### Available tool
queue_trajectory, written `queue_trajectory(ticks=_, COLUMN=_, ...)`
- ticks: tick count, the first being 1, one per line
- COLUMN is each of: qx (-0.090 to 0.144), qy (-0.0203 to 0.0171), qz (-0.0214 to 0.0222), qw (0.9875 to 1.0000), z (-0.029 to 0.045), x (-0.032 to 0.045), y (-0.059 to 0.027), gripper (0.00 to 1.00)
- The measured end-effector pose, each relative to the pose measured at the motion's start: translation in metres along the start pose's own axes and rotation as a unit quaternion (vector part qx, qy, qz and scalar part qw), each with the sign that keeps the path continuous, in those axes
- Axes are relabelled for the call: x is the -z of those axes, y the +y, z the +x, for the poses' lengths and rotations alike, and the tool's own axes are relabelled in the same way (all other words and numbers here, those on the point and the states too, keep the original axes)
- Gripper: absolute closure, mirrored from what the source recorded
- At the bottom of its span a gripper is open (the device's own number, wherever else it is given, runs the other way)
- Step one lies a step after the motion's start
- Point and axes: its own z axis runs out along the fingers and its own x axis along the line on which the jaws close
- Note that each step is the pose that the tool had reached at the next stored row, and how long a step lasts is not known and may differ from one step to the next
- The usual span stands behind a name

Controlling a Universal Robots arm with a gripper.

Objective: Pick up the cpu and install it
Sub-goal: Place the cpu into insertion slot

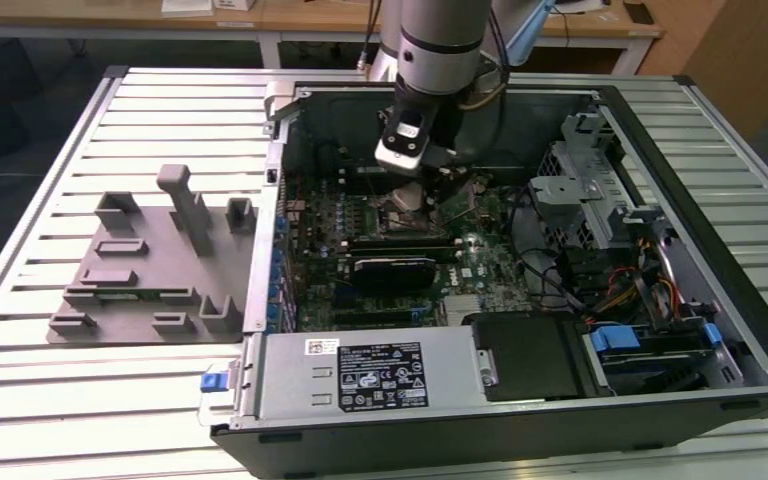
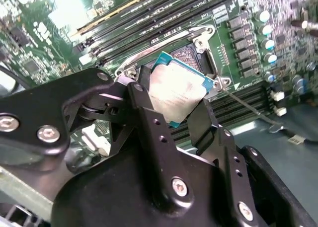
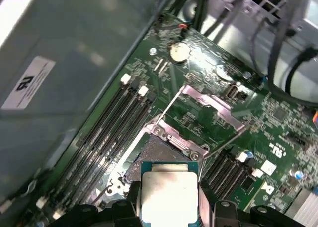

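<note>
The cpu, a flat square chip with a silvery top and a thin dark rim, is clamped by its edges between the black fingers of my gripper. It hangs tilted just above the open socket on the green motherboard. In the first wrist view the cpu sits between the fingers of the gripper, with the bare socket right beyond it and the hinged load plate swung open. In the exterior view the gripper reaches down into the open computer case.
A grey holder tray lies on the slatted table at the exterior view's left. Memory slots flank the socket. A power supply, a drive cage and cables crowd the case.
</note>
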Motion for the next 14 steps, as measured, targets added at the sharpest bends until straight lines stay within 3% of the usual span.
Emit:
queue_trajectory(ticks=4, qx=-0.036, qy=-0.0001, qz=-0.0005, qw=0.9994, z=0.0, x=-0.0004, y=0.0, gripper=0.46)
queue_trajectory(ticks=7, qx=-0.062, qy=-0.0001, qz=-0.0009, qw=0.998, z=0.0, x=-0.0008, y=0.0, gripper=0.46)
queue_trajectory(ticks=14, qx=-0.123, qy=-0.0001, qz=-0.0019, qw=0.9924, z=0.0, x=-0.0017, y=0.0, gripper=0.46)
